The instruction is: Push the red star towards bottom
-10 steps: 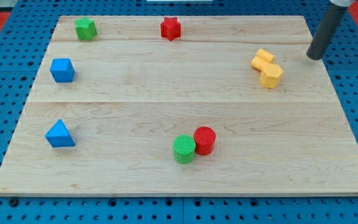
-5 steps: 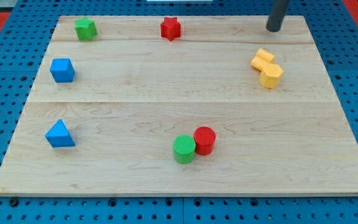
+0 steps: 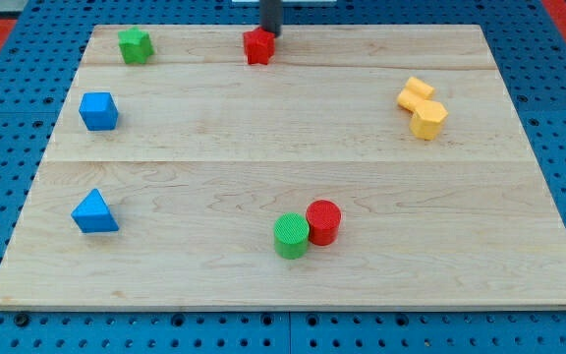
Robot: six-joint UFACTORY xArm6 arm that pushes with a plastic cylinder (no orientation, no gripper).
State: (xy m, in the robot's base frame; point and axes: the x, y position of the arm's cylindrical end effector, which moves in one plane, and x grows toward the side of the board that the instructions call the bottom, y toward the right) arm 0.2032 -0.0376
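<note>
The red star (image 3: 257, 47) sits near the view's top edge of the wooden board (image 3: 283, 128), a little left of centre. My tip (image 3: 270, 34) is at the star's upper right side, touching it or almost so. The dark rod rises out of the view's top.
A green block (image 3: 135, 45) lies at the top left. A blue cube (image 3: 98, 110) and a blue triangle (image 3: 94, 212) lie at the left. Two yellow blocks (image 3: 422, 107) touch at the right. A green cylinder (image 3: 291, 236) and a red cylinder (image 3: 323, 221) touch at the bottom centre.
My tip has swept from the view's right edge along the top to the red star. The star has shifted slightly left and turned.
</note>
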